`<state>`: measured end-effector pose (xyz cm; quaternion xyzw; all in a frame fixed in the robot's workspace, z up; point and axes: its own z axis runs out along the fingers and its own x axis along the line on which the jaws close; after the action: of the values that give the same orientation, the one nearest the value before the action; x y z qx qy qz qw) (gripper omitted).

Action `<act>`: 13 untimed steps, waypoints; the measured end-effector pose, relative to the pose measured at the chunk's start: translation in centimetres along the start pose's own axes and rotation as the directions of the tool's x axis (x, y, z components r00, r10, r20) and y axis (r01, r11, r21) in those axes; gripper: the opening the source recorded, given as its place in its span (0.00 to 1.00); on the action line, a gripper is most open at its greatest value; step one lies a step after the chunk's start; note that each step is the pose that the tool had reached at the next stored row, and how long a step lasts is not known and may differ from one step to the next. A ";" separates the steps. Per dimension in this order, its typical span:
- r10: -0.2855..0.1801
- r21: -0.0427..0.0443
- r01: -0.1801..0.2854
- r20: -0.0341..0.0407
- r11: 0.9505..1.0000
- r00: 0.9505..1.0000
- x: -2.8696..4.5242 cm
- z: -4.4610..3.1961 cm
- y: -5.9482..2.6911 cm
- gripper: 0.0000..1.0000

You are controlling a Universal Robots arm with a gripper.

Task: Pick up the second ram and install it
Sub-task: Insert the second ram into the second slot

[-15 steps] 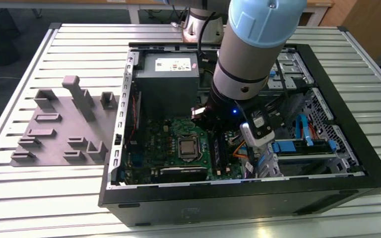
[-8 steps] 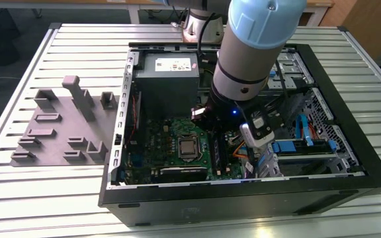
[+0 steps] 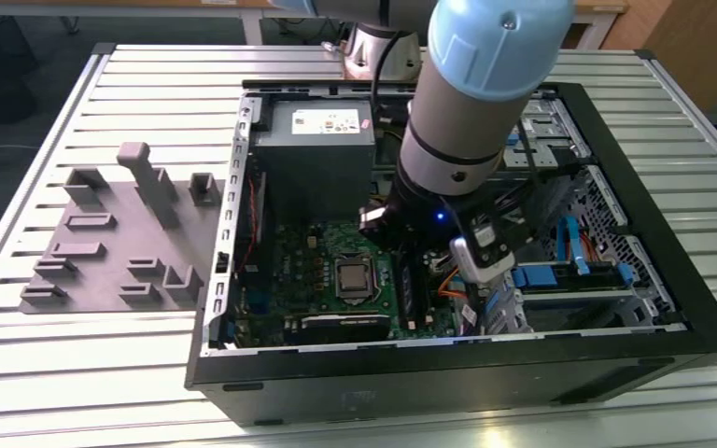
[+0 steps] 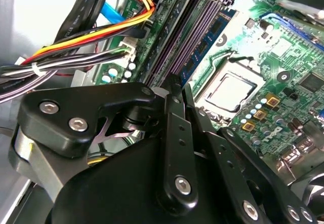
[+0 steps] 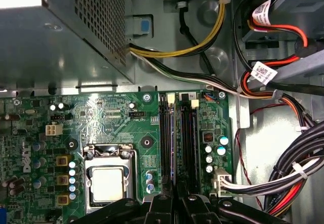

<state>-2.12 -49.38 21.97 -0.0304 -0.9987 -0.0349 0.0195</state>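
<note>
Exterior view first: shows the arm (image 3: 458, 140) reaching down into the open computer case (image 3: 657, 308) on the slatted desk (image 3: 147, 84), with the wrist low over the green motherboard (image 3: 321, 271), beside the grey power supply (image 3: 315, 159).

In the second wrist view, finds the gripper (image 4: 177, 82) with its fingers (image 4: 171, 107) drawn together, tips right over the near end of the long memory slots (image 4: 172, 41). Shows nothing clearly clamped between them. Picks out a thin board with a bluish label, taken to be the second ram (image 4: 205, 41), standing on edge in the slot row just past the fingertips. Cannot tell whether fully seated or latched.

In the first wrist view, puts the gripper (image 5: 177, 201) at the slots' end (image 5: 179, 138), next to the processor (image 5: 107, 183), with cable bundles (image 5: 298, 173) well off to the side.

Judged on handling: probably light, stiff and thin, but fragile. Best taken by the two flat faces near the middle of the long upper edge, clear of the contact edge. Likely needs even downward pressure along its length, kept upright and in line with the slot. Risks bent contacts or a strained motherboard if tilted or forced.
</note>
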 end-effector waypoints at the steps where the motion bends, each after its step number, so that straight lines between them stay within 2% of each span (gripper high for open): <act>1: 0.000 0.000 0.000 0.000 1.000 1.000 0.01 0.03 -0.03 0.14; 13: 0.000 0.000 0.000 0.000 1.000 1.000 0.00 0.51 -0.37 0.14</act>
<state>-2.16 -49.72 21.44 -0.0304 -0.9987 -0.0348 0.0196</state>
